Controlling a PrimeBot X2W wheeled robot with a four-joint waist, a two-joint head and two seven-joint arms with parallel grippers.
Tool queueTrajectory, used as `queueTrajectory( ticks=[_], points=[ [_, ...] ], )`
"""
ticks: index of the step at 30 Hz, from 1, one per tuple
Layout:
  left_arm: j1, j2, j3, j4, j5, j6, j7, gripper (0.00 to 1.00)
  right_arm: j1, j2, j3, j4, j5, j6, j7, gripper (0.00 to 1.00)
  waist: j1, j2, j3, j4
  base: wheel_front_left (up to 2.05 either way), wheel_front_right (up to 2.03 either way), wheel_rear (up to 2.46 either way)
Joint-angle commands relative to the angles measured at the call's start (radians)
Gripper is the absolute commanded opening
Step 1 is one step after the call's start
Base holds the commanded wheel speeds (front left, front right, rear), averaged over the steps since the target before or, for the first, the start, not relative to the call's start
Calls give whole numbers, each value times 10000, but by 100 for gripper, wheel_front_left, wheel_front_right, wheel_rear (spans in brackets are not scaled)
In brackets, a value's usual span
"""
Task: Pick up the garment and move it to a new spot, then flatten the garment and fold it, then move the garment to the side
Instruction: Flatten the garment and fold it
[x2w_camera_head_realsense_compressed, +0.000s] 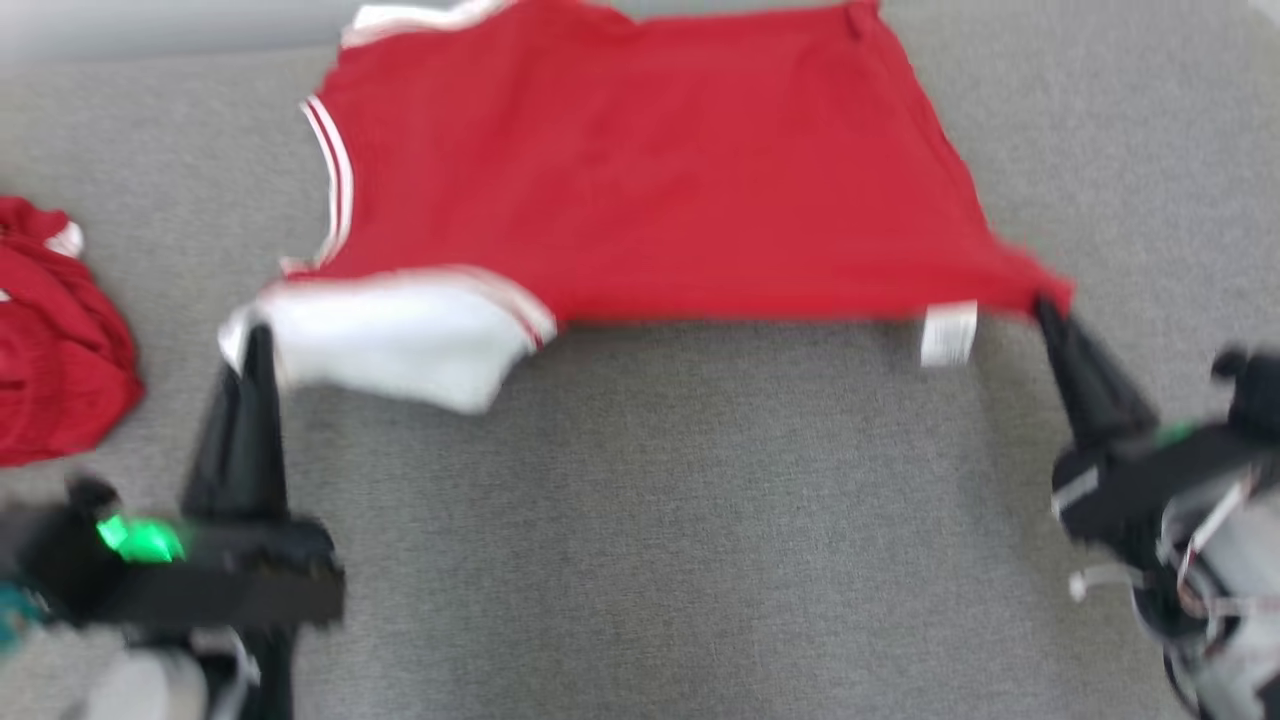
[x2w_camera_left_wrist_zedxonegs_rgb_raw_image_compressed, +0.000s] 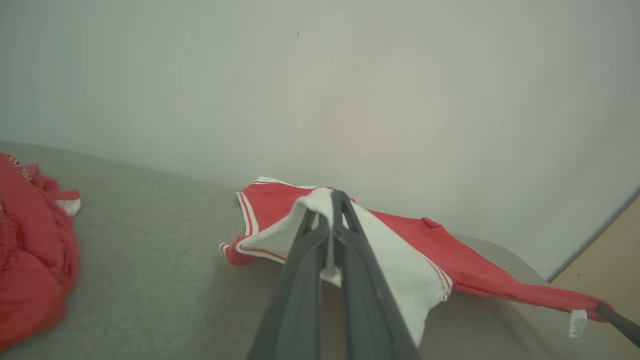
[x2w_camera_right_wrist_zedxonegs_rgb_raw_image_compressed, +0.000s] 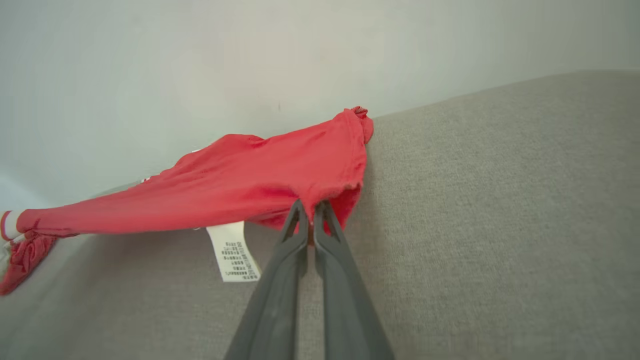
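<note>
Left gripper closed tight on the white near-left corner of the garment; right gripper likewise closed, pinching the red near-right corner just beside the care label. Near edge taut between the two and raised a little; rest spread over the grey surface, far edge up by the wall. Long axis across the head view, left to right: striped armhole end toward the robot's left, labelled hem end toward its right. Probably mid-flattening, pickup apparently done. Not yet folded; not yet moved aside. Second red cloth bunched well apart at far left.
</note>
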Motion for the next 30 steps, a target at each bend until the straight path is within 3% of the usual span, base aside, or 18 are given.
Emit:
queueTrajectory(
  ticks=[1,8,14,23,30],
  points=[
    [611,-241,134,-25,153,-119,-14,0,635,-54,-149,-100,-70,-24,-8,0,3,2,-355,206,0,0,0],
    [2478,-1398,447,553,531,-665,-13,0,3023,297,-715,-192,-574,-24,-50,0,3,2,-930,557,0,0,0],
    [3483,-2021,736,845,819,-1073,-14,0,4470,564,-1261,-344,-1132,-24,-70,0,3,2,-1419,744,0,0,0],
    [4796,-2383,712,867,1144,-1447,-15,0,6618,642,-2985,-888,-2291,-24,388,0,3,2,-1828,838,0,0,0],
    [4982,-2485,485,567,1008,-1531,-14,0,7224,1308,-3896,-1825,-2655,-24,1226,0,3,2,-1707,742,0,0,0]
  ],
)
